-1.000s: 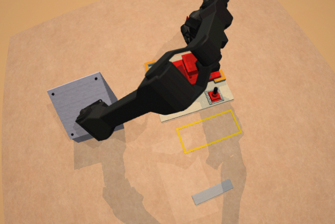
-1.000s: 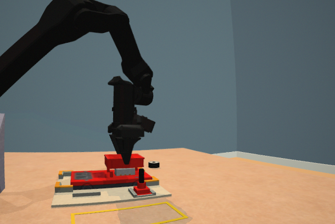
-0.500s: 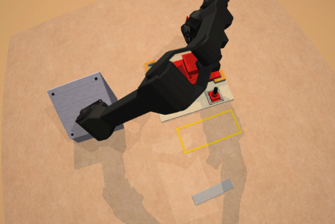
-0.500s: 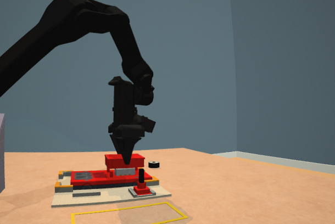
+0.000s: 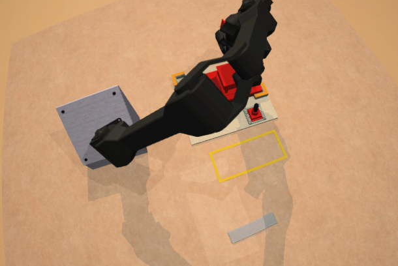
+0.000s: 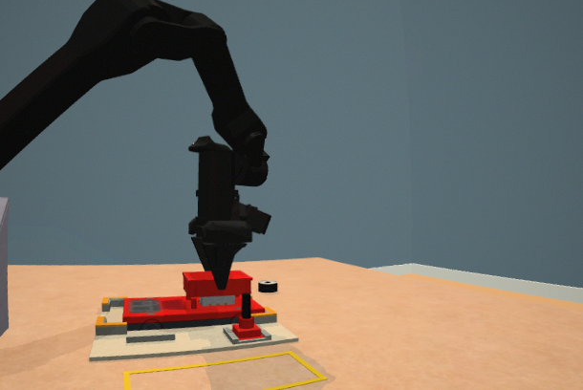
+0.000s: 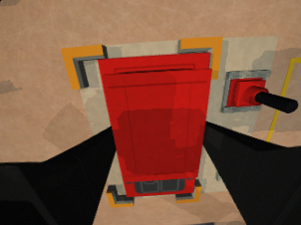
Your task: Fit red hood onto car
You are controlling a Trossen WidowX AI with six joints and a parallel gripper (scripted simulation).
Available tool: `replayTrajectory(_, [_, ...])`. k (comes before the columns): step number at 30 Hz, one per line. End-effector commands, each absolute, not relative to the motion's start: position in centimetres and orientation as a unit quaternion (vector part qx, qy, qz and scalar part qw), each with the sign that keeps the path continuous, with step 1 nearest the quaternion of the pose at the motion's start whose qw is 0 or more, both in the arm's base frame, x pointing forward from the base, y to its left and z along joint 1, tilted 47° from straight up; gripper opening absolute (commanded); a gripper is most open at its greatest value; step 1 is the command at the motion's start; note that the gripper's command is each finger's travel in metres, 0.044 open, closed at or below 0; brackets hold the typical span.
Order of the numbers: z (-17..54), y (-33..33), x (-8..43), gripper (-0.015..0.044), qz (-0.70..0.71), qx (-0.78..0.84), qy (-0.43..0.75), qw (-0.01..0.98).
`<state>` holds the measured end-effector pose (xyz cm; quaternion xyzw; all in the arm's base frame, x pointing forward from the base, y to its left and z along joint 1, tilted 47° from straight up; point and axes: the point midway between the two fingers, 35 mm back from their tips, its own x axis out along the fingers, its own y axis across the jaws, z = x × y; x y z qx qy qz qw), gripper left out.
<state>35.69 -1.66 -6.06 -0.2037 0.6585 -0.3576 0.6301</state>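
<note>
Red hood (image 5: 226, 76) (image 6: 239, 282) (image 7: 158, 122), flat roof, btwn fingers (image 6: 222, 279)

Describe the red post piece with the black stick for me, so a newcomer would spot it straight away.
Find the flat cream board on the table. Near one corner, in a square grey frame, sits a small stepped red base. Unlike the larger red car beside it, it carries one upright black stick.
</note>
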Motion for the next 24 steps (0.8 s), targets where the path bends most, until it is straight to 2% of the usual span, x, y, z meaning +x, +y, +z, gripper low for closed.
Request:
replayTrajectory(1, [-6.15,-1.86,35.72,0.0000,-0.357,-0.208,0.657,0.630])
replayTrajectory(24, [-6.83,-2.58,35.58,0.0000,-0.357,-0.208,0.657,0.630])
